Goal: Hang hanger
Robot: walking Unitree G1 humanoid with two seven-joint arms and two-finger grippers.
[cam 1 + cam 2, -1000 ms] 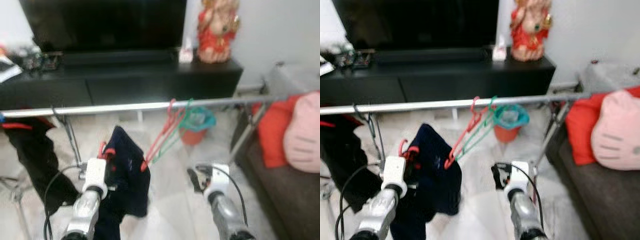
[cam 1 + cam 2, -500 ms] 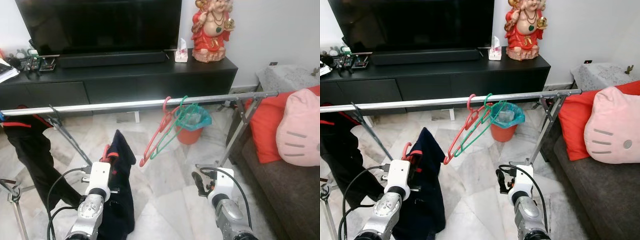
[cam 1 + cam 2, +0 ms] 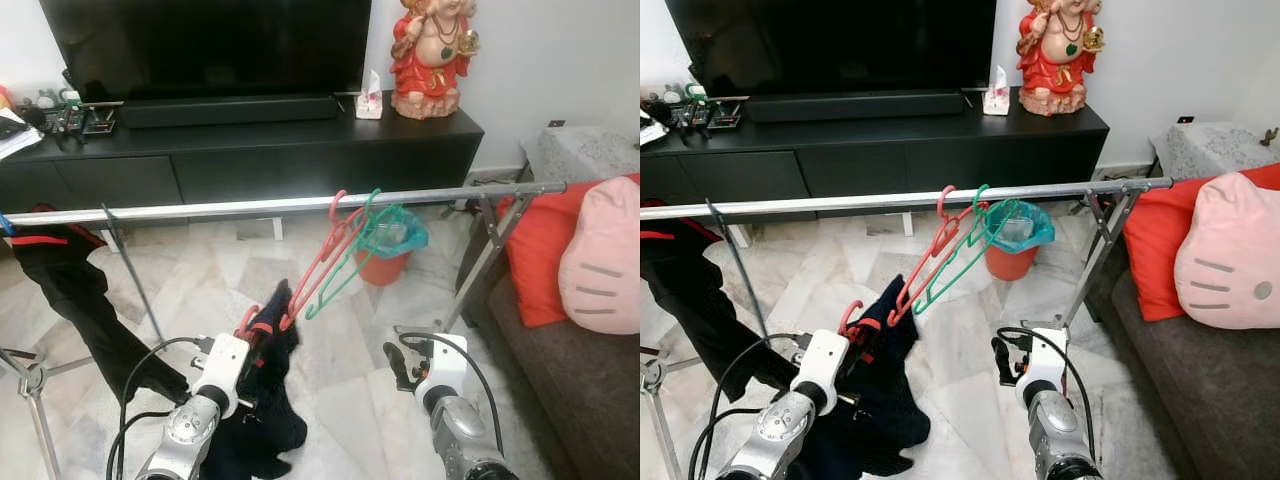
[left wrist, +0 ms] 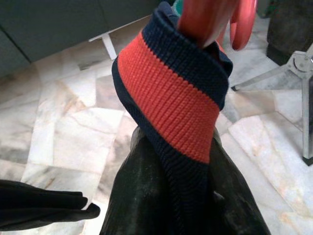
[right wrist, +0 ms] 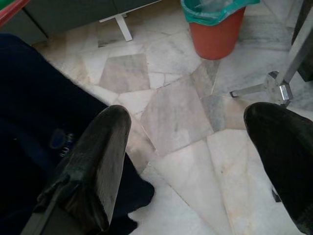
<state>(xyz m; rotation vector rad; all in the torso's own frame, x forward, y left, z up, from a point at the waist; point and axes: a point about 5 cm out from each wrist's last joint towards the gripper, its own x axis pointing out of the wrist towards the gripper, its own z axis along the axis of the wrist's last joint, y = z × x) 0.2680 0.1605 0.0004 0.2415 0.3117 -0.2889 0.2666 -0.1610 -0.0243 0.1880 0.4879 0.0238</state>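
Observation:
My left gripper point(image 3: 256, 334) is shut on the red-striped collar point(image 4: 168, 100) of a navy garment point(image 3: 268, 400), where a red hanger's hook point(image 4: 215, 17) sticks out. It is held low, below the silver rail point(image 3: 220, 209). The garment's lower part hangs above the marble floor. A bare red hanger point(image 3: 322, 262) and a green hanger point(image 3: 350, 255) hang side by side on the rail, just above and to the right of the held collar. My right gripper point(image 3: 398, 362) is open and holds nothing, with its fingers point(image 5: 98, 161) spread over the floor.
A black garment point(image 3: 62, 275) hangs at the rail's left end. An orange bin point(image 3: 390, 250) with a teal liner stands behind the rail. A black TV cabinet point(image 3: 250, 150) lines the back wall. A sofa with a red cushion point(image 3: 540, 250) and a pink cushion point(image 3: 600, 270) is at the right.
My left gripper has moved right and down with the garment, bringing the collar under the hanging hangers. The garment's lower part still hangs above the floor. My right arm has moved a little down and sideways.

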